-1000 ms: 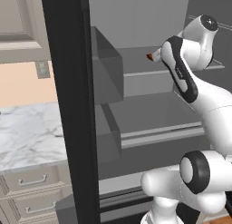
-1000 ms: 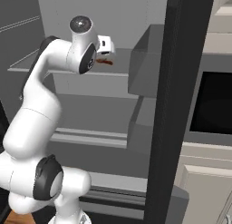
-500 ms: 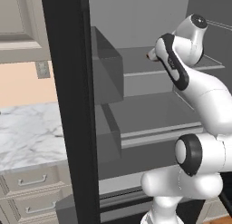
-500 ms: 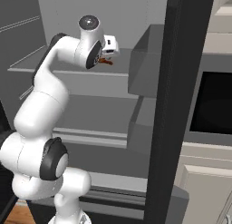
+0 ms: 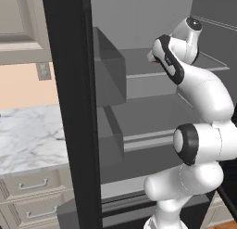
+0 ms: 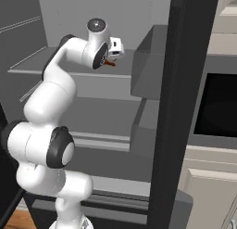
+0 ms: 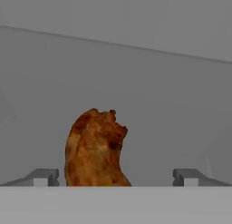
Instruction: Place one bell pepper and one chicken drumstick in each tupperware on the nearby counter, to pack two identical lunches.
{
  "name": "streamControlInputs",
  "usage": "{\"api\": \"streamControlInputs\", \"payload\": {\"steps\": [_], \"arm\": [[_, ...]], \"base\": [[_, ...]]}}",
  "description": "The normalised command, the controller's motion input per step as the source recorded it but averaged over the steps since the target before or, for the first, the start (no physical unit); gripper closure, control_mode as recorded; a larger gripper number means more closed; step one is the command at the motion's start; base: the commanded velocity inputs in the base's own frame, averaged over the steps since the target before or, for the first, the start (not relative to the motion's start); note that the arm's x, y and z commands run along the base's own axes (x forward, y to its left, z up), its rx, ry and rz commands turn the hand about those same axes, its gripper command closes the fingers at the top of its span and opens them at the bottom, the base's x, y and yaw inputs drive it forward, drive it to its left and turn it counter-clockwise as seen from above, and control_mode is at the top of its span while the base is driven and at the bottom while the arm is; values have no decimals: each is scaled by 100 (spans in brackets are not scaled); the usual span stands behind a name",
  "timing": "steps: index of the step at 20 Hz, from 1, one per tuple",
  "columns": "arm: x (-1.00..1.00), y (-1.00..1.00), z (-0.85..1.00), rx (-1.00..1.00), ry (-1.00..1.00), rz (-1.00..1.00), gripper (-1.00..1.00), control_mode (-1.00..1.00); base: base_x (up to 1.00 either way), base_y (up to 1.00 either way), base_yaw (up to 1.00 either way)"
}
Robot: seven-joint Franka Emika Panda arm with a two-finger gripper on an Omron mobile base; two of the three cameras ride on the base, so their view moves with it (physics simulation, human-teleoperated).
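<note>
So right now I'm reaching into the open fridge (image 5: 139, 84) at upper-shelf height, and my pincer (image 7: 115, 175) is spread as wide as it goes, nothing in it yet. Straight ahead of it sits a chicken drumstick (image 7: 94, 148), the browned golden one, resting on the fridge shelf (image 6: 92, 75). It's sitting between my two fingertips (image 7: 43, 177) but clearly off-centre, closer to the one on the hand view's left, with a big gap on the other side. Its long axis runs away from the pincer, rising in my hand view and curving a bit toward the top, so the fingers would close across the narrow width, which is what I want.

From the right base camera I can just see a brown sliver of the drumstick poking out right at the pincer tip, so it's close, near touching range, though I can't tell if anything's in contact.

My guess is the next bit needs a small sideways nudge to centre it, then a push forward before squeezing. The worktop (image 5: 28, 140) is off to my left, past the fridge door.
</note>
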Motion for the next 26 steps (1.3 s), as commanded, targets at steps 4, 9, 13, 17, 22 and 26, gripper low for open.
{"api": "streamControlInputs", "payload": {"steps": [4, 9, 13, 17, 22, 26], "arm": [[29, -2, -20, 0, 2, 0, -100, -100], [23, 0, -26, 0, 2, 0, 100, -100], [8, 0, -55, -2, 2, 0, 100, -100], [1, 1, -69, -5, 1, 0, 100, -100], [0, 1, -71, -7, 0, 0, 100, -100], [-6, 0, -23, -1, -2, 0, 100, -100]], "base": [[0, 0, 0], [0, 0, 0], [0, 0, 0], [0, 0, 0], [0, 0, 0], [0, 0, 0]]}}
